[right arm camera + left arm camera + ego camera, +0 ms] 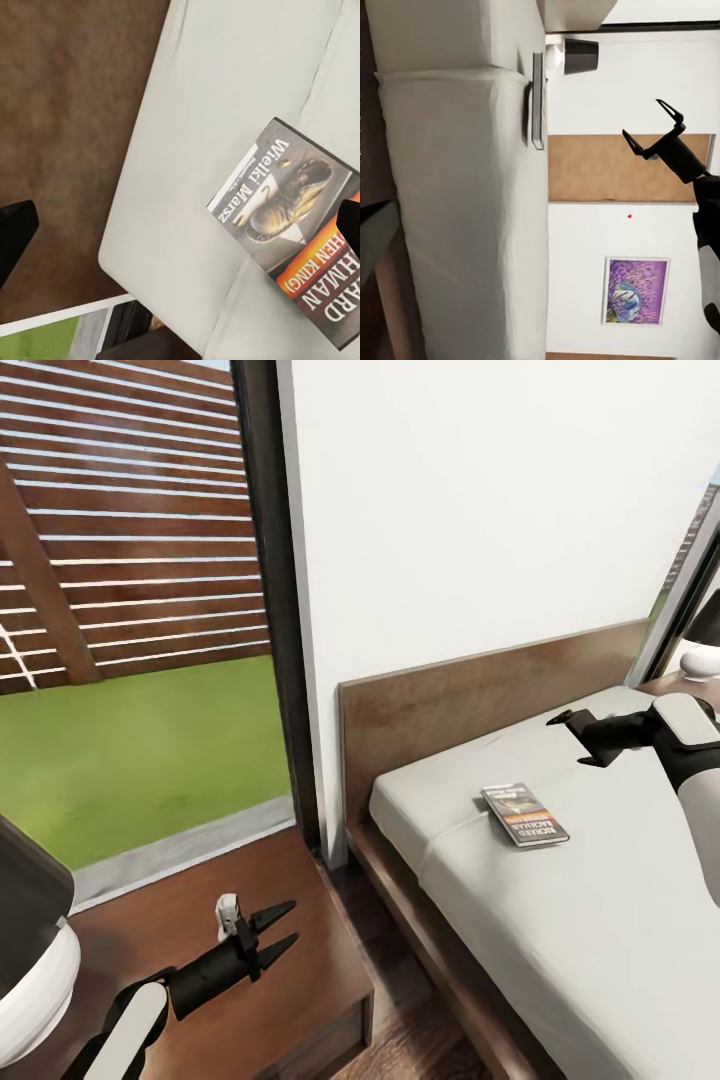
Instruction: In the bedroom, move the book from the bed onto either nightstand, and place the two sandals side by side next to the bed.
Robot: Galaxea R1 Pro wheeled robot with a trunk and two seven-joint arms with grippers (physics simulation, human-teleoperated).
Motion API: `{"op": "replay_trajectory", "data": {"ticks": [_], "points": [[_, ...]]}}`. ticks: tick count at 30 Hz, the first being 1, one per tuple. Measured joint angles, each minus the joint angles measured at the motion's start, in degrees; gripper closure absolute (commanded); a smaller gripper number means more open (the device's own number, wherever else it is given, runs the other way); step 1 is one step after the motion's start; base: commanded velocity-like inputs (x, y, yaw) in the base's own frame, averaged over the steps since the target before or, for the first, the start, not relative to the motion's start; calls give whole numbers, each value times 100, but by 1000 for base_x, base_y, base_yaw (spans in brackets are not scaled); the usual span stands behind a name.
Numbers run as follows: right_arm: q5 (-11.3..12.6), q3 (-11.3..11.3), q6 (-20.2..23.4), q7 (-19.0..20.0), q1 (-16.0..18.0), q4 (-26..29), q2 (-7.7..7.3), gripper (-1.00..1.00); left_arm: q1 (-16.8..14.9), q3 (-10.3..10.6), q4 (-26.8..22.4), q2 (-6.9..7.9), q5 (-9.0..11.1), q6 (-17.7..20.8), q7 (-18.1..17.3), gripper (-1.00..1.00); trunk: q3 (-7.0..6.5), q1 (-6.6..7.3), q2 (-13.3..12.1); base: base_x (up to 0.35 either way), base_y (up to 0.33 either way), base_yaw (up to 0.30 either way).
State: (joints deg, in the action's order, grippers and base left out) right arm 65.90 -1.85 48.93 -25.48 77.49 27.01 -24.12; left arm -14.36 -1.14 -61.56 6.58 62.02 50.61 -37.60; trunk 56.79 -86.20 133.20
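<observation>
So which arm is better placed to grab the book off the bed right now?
Right. Its open gripper hangs over the mattress near the book; the left gripper is over the nightstand.

Both arms have smooth white rounded shells running into matte black wrists, each ending in a black gripper, left gripper [283,927] and right gripper [570,738], with two thin pointed fingers, and a small grey-white block sits atop the left wrist.

The book [525,814] lies flat, cover up, on the bed's [600,920] off-white mattress near the headboard.
</observation>
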Motion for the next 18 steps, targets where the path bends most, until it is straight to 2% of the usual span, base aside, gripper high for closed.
{"op": "replay_trajectory", "data": {"ticks": [18], "points": [[-1, 3, -17, 2, 0, 8, 1, -100, 5, -4, -37, 9, 45, 8, -18, -100, 1, 0, 0, 0, 0, 0]]}}
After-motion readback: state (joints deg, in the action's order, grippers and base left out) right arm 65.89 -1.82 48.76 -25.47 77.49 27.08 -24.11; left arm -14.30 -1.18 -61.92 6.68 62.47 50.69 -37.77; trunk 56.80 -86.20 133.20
